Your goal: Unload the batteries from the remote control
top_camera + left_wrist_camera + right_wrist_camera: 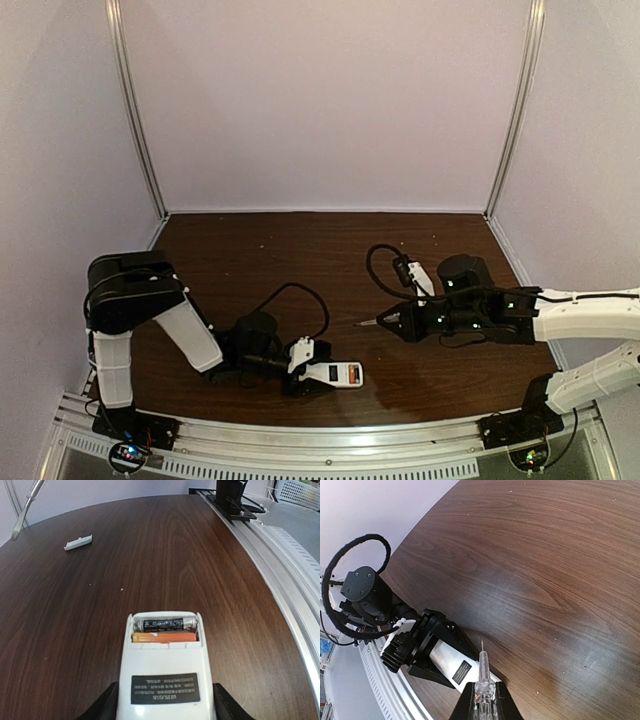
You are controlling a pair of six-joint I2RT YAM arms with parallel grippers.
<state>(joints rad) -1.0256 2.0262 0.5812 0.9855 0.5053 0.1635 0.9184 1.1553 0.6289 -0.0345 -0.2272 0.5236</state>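
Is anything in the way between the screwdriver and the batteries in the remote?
Nothing visible. The batteries lie uncovered in the open compartment of the remote control. The loose white piece lies off to the side. Only bare table separates the screwdriver from them.

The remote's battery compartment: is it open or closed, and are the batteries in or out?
Open. The left wrist view shows the remote uncovered, with the dark battery and the orange battery lying inside.
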